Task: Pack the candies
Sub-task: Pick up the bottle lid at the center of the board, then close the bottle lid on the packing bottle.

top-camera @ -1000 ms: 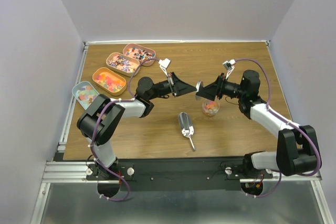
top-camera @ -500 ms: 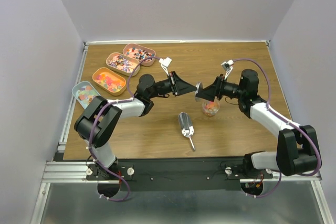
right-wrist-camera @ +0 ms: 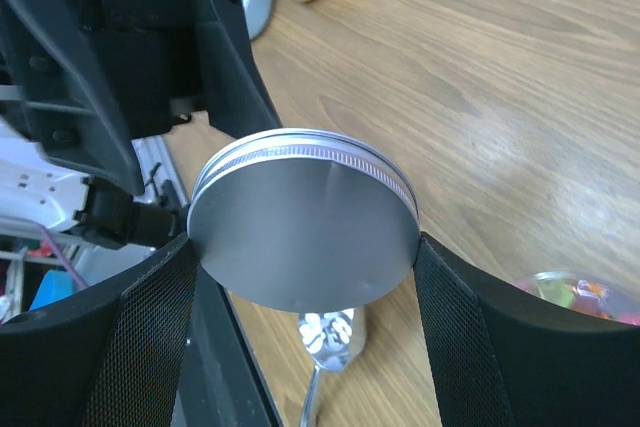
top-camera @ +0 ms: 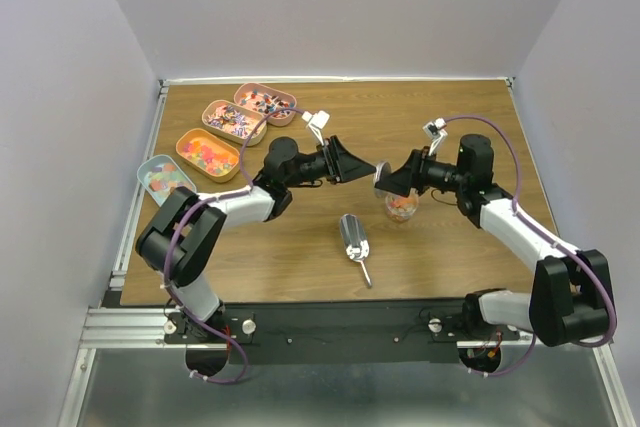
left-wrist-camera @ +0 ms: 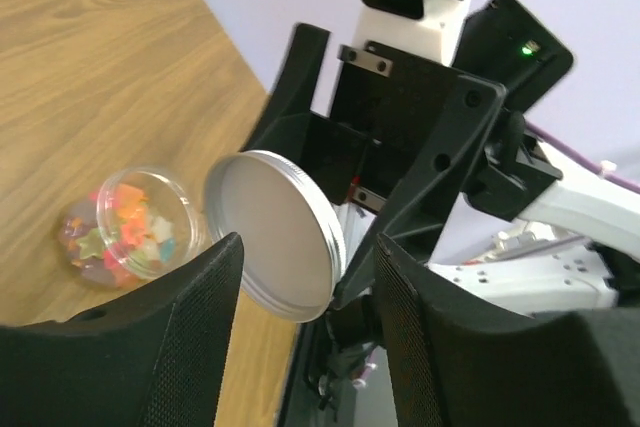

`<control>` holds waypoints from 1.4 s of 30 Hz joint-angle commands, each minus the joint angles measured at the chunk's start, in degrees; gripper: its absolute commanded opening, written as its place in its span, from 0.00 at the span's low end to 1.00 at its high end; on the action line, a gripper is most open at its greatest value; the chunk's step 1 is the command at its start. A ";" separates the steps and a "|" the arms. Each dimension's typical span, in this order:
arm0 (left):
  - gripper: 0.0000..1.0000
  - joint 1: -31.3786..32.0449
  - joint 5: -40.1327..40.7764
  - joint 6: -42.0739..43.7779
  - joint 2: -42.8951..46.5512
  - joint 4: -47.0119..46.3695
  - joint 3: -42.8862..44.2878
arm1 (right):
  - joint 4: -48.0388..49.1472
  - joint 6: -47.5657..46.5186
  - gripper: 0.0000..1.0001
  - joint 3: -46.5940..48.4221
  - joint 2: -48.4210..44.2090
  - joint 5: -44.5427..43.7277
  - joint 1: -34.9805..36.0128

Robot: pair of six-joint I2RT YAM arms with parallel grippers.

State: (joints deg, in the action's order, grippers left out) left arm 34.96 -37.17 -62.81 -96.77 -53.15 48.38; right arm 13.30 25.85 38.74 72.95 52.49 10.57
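Observation:
The candies fill a small clear jar standing on the table, and more lie in the oval tins at the left. Above the jar, my right gripper is shut on the edges of a round silver lid, held on its side. My left gripper faces it from the left, open, with its fingers apart on either side of the lid's lower rim. In the top view the two grippers meet at the lid.
A silver metal scoop lies on the table in front of the jar, handle toward the near edge. Several oval tins run diagonally along the left side, from a pink one at the back to a blue one.
My left gripper has opened and let go of the lid, which now stays in the right gripper alone. Both arms have barely shifted.

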 commanded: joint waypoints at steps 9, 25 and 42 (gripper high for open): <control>0.85 -1.47 33.80 37.20 15.46 39.67 9.69 | -34.11 -9.58 0.50 9.06 -3.08 -26.53 0.51; 0.91 -2.70 64.06 62.10 36.03 51.75 2.60 | -60.93 -8.97 0.50 29.54 14.67 -52.13 11.49; 0.91 -2.79 66.61 64.65 37.27 51.39 0.40 | -66.65 -6.60 0.50 34.56 23.38 -62.69 16.50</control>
State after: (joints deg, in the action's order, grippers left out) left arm 32.58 27.27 1.04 -60.95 -1.52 48.80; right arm -51.44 18.48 71.75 93.89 -7.51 26.57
